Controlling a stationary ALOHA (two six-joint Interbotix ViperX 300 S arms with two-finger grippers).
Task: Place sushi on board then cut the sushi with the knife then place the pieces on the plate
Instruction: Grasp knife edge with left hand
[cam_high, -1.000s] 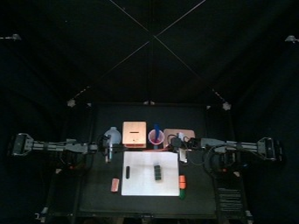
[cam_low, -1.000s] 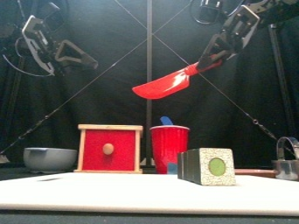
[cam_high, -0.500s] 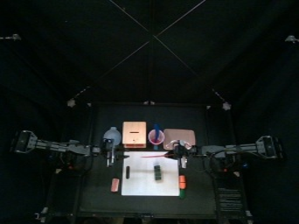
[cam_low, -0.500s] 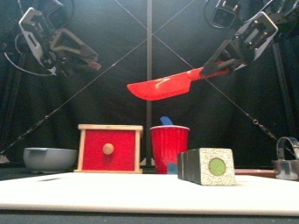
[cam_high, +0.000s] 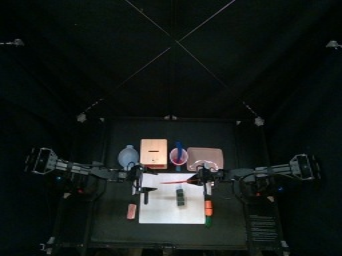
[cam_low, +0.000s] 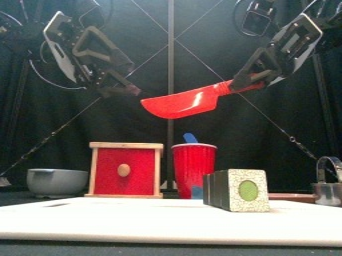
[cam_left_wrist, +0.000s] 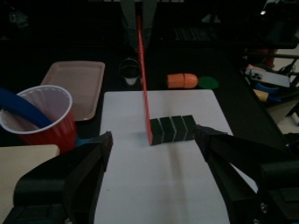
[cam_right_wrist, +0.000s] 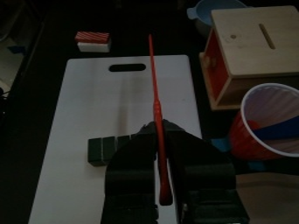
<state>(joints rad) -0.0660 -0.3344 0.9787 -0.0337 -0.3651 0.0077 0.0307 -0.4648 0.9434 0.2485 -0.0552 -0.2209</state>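
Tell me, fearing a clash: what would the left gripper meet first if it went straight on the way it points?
The left gripper likely meets the sushi roll on the white board, though the red knife may hang nearer; depth is unclear.

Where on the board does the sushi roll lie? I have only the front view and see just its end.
Observer: Near the middle of the white cutting board. The sushi roll is whole, its blocks joined.
Operator: Is the knife over it?
Observer: The red knife, held in the right gripper, appears lined up with the roll's end on the red cup side, not its middle.
Operator: And the plate?
Observer: The pink tray lies behind the board, right of the cup, with nothing on it.
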